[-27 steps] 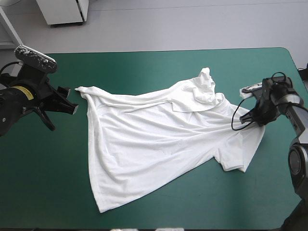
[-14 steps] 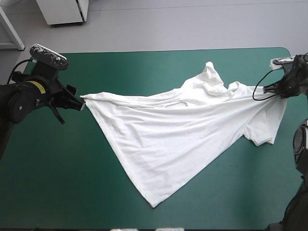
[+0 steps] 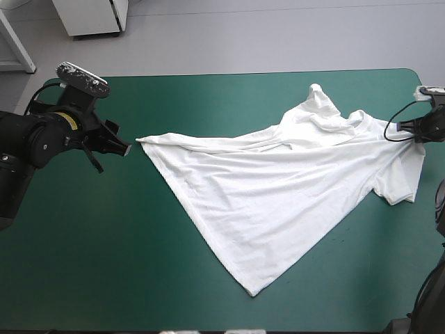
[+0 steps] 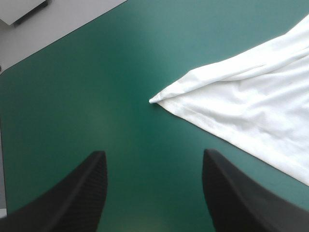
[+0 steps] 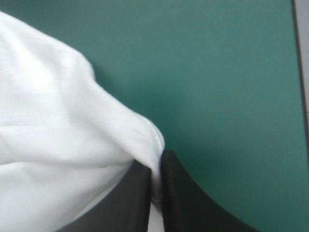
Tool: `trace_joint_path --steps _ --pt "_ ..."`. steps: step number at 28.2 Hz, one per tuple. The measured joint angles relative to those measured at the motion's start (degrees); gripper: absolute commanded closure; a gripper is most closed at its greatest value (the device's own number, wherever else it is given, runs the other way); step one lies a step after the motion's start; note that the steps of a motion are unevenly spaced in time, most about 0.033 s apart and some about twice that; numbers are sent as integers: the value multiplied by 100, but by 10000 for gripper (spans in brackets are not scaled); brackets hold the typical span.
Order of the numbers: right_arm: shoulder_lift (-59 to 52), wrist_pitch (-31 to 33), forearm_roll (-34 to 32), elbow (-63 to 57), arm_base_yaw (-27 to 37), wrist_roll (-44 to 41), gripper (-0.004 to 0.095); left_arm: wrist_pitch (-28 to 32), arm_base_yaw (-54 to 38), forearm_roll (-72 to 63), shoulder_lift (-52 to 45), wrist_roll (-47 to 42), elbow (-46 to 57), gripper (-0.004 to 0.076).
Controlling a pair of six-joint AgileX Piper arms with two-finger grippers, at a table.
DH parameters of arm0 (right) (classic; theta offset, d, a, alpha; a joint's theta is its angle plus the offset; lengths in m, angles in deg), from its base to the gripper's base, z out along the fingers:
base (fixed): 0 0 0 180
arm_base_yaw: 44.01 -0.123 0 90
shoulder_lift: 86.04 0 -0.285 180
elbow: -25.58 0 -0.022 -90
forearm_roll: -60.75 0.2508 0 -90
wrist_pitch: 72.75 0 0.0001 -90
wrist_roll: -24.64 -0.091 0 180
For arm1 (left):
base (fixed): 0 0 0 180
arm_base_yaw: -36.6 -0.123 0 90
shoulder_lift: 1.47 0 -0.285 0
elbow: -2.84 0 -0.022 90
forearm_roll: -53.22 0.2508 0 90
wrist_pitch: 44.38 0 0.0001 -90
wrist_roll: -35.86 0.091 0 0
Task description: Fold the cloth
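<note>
Teal-green table cover [image 3: 83,229] lay bare around the T-shirt [image 3: 278,195], which sprawled flat across the middle and right of the table as a rough triangle. Its bunched collar end sat near the far right, and one tip reached toward the near edge. Your right gripper [image 5: 155,166] was clamped on a fold of cloth at that right end. Your left gripper [image 4: 153,155] had its fingers spread wide apart and empty. The shirt's left corner [image 4: 155,100] lay on the cover well below and ahead of it, not touching. By the look of it, the shirt was light, thin and limp, so it would sag and drag rather than hold a shape. You would have done best to pinch that left corner at its hem, catching every layer so none slipped free.
</note>
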Motion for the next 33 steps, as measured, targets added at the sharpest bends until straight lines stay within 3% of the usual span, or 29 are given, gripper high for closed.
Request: trace_joint_path --steps 4,7,13,20,28,33 --pt "0 120 243 6 0 221 405 -152 0 -145 0 0 0 293" --pt "-26 371 449 88 99 277 296 -213 6 -157 -23 0 0 293" --pt "-617 1180 1208 101 455 543 300 -442 6 8 -140 0 0 293" --pt "-1992 1322 2061 -337 292 734 300 -534 6 447 1 -99 -7 294" --pt "-3379 1389 2093 -1064 -1084 762 304 -360 0 676 1244 -150 -942 294" --pt "-3795 1400 1583 -1525 -2508 712 305 -118 -295 28 2335 -99 -1761 294"
